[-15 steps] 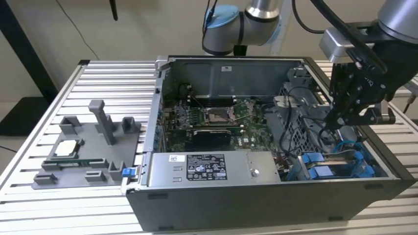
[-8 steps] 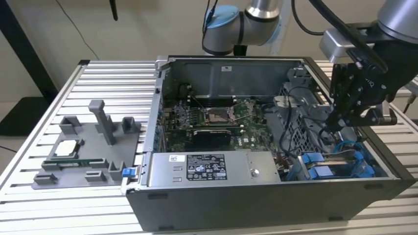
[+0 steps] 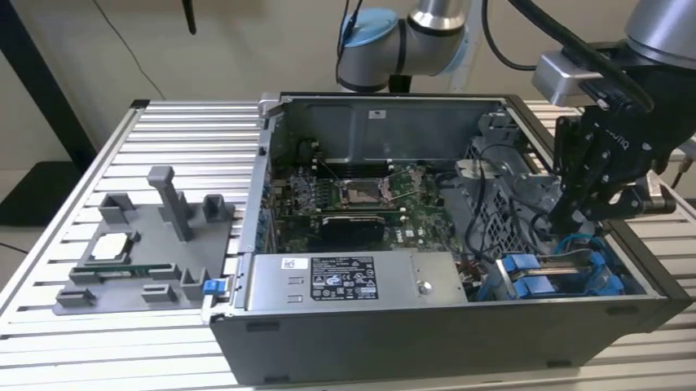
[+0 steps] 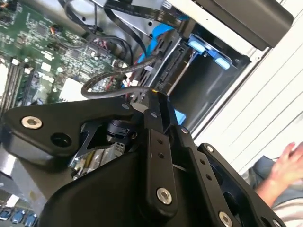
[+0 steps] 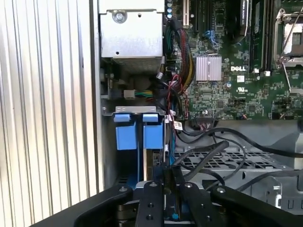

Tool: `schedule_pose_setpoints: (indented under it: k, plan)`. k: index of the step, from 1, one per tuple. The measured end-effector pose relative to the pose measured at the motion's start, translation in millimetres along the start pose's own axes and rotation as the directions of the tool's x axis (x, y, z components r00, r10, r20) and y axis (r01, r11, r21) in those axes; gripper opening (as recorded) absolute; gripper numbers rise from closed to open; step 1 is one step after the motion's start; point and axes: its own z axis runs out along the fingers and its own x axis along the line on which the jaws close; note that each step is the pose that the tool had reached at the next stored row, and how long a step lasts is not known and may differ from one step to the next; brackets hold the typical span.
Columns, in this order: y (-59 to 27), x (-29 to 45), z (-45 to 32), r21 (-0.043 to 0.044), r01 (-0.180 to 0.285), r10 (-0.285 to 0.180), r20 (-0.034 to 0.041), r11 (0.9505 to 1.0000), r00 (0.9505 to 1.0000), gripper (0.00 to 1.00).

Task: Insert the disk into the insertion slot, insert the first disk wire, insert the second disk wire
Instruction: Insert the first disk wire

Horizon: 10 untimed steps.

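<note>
- Table (image 3: pixel 65 326) of metal slats carries everything. On it, at the exterior view's left, a grey parts tray (image 3: pixel 196 261) sits well apart from the work.
- Computer case (image 3: pixel 435 342) lies open on top, with the motherboard (image 3: pixel 348 195) on its floor and the labelled power box (image 3: pixel 348 281) against its near wall.
- Gripper (image 3: pixel 563 218) hangs inside the case's corner at the exterior view's right. We read the step in hand as plugging a wire into the disk. To do it well, we would keep the plug square to the disk's socket and press straight. We would also keep the loose black loops out from under the fingers.
- Drive slot (image 5: pixel 227 161) of perforated grey metal lies just beside the gripper.
- Disk (image 5: pixel 152 135) already sits in that slot, we judge. 2 blue carrier tabs stand side by side at its mouth, and a dark edge runs from 1 of them towards the fingertips.
- Hand (image 4: pixel 289 163) of a person shows beyond the case wall in the second wrist view, well apart from the gripper.
- Fingers (image 5: pixel 150 198) are drawn narrow, and the end of a black wire (image 5: pixel 206 151) appears pinched between them. They are just beside the disk's edge, but we cannot tell whether plug and disk touch.
</note>
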Motion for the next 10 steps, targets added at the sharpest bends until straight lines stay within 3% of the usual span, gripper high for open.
schedule_pose_setpoints:
  k: [3,4,8,10]
  plan:
    - [0.0,-0.1,0.3,0.0001,0.000,0.000,-0.0026,1.0000,1.0000,0.00]
    - [-0.1,-0.1,0.9,0.0003,0.000,0.000,-0.0076,1.0000,1.0000,0.00]
    - [-2.7,-0.1,3.5,0.0015,0.001,-0.001,-0.0402,1.0000,0.9992,0.00]
    - [-4.8,-0.3,5.8,0.0019,0.001,-0.001,-0.0480,1.0000,0.9988,0.00]
